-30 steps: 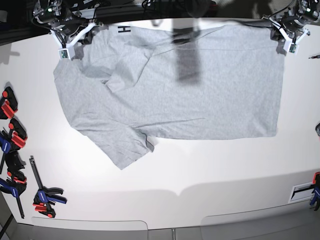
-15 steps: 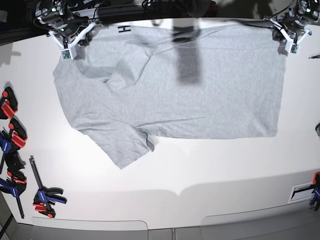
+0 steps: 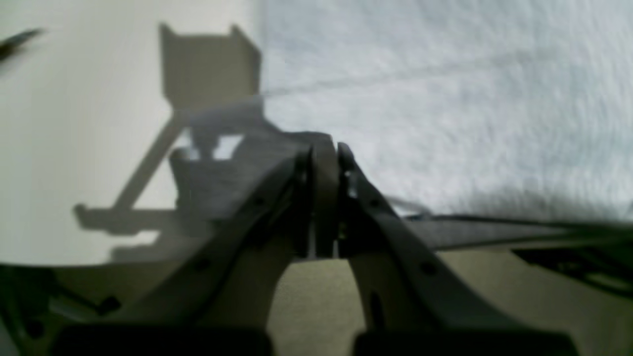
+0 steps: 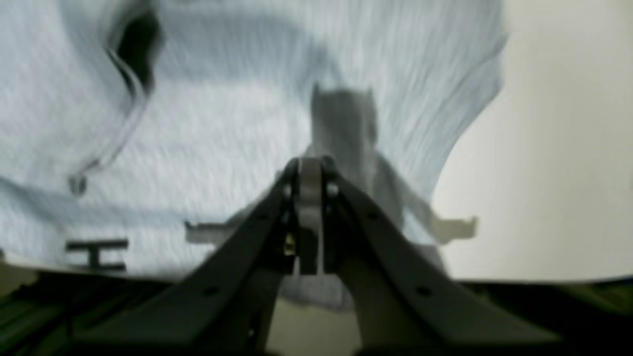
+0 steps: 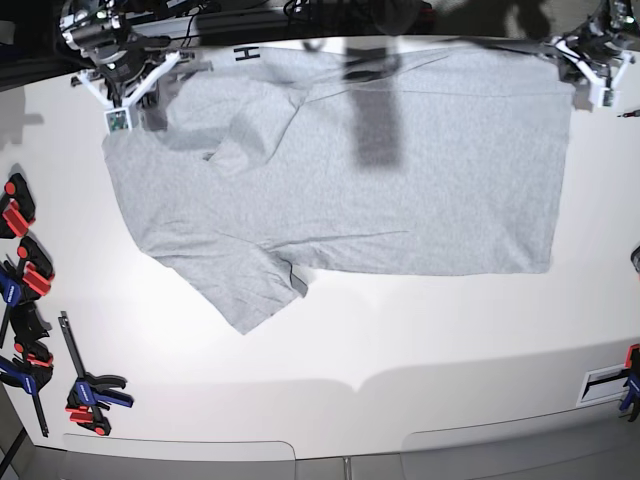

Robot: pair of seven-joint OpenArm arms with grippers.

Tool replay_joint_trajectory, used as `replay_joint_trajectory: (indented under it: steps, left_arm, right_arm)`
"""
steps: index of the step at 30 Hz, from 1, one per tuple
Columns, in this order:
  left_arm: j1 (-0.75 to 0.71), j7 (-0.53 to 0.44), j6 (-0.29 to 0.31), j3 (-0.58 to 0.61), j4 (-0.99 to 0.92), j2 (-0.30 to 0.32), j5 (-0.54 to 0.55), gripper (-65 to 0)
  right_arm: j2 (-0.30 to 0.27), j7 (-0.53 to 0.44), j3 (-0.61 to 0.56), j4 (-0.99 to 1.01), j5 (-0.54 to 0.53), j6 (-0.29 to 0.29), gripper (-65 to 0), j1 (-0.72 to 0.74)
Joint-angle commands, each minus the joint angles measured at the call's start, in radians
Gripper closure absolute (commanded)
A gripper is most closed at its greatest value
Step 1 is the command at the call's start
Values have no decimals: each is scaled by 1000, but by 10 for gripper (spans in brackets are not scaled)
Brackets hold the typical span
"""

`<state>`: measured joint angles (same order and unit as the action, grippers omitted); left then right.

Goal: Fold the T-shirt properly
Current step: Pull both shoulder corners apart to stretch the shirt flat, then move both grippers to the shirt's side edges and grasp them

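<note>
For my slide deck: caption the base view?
Both grippers are shut above the far edge of a grey T-shirt.

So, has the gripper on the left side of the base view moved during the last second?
Yes. The right gripper, shut above the light heather-grey cotton T-shirt, has shifted slightly left and toward the white table's near edge, toward the red-and-blue clamps.

A white table (image 5: 420, 330) fills the base view, brightly lit from above (soft shadows fall across its near half). Red and blue clamps (image 5: 30, 330) lie along 2 edges. Beyond the far edge, everything is dark.
</note>
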<state>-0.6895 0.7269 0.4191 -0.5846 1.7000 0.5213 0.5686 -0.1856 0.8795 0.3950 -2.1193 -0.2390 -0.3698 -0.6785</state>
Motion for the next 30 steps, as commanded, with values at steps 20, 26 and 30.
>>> replay_joint_trajectory:
  steps: [20, 26, 30]
  left_arm:
    - [-6, -50, 27, -79, 124, 16, 94, -195]
    - [-6, -47, 27, -79, 124, 16, 88, -195]
    - [-6, -46, 27, -79, 124, 16, 87, -195]
  right_arm:
    - [-47, -149, 6, 417, 78, 13, -345, 657]
    - [-174, -14, 6, 934, -190, -155, -347, 999]
    - [-239, -1, 6, 1284, -193, -213, -347, 1192]
